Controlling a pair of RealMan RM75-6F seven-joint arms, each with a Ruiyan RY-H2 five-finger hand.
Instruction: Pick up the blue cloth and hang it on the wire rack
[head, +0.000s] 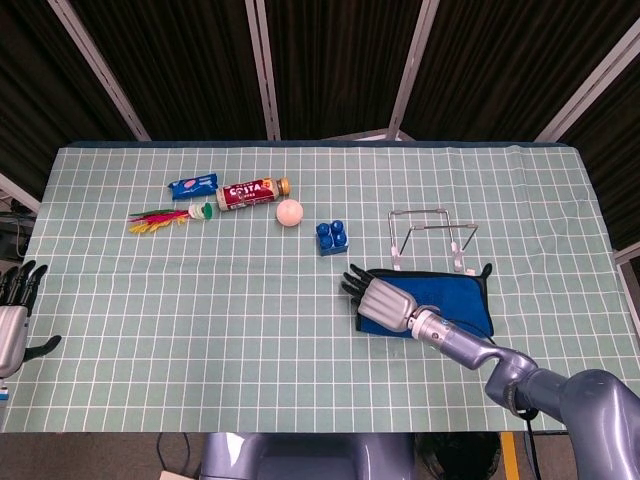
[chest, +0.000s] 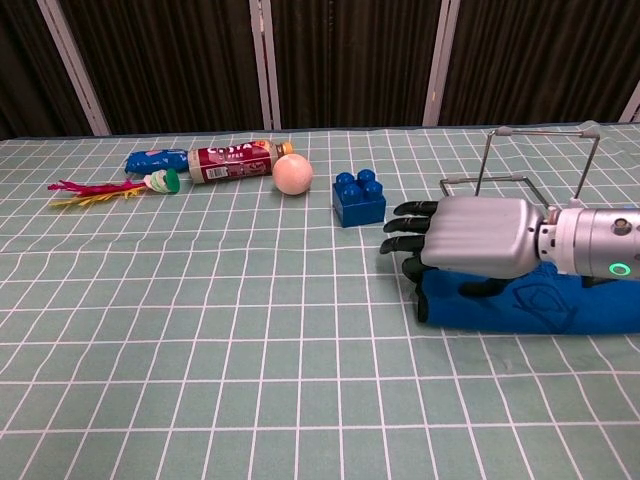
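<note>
The blue cloth (head: 455, 305) (chest: 540, 308) lies folded flat on the table, just in front of the wire rack (head: 430, 232) (chest: 540, 152), which stands upright with nothing on it. My right hand (head: 386, 300) (chest: 478, 236) lies palm down over the cloth's left end. Its dark fingers (chest: 405, 228) are stretched out past the cloth's edge toward the blue brick, and the thumb rests on the fabric. It holds nothing that I can see. At the far left edge of the head view my left hand (head: 12, 318) hangs off the table with its fingers apart and nothing in it.
A blue toy brick (head: 332, 237) (chest: 359, 198) stands just left of my right hand. Further back left lie a pale ball (head: 289, 212) (chest: 292, 173), a Costa bottle (head: 252, 192) (chest: 232, 160), a blue packet (head: 193, 186) and a feathered shuttlecock (head: 170, 217) (chest: 115, 187).
</note>
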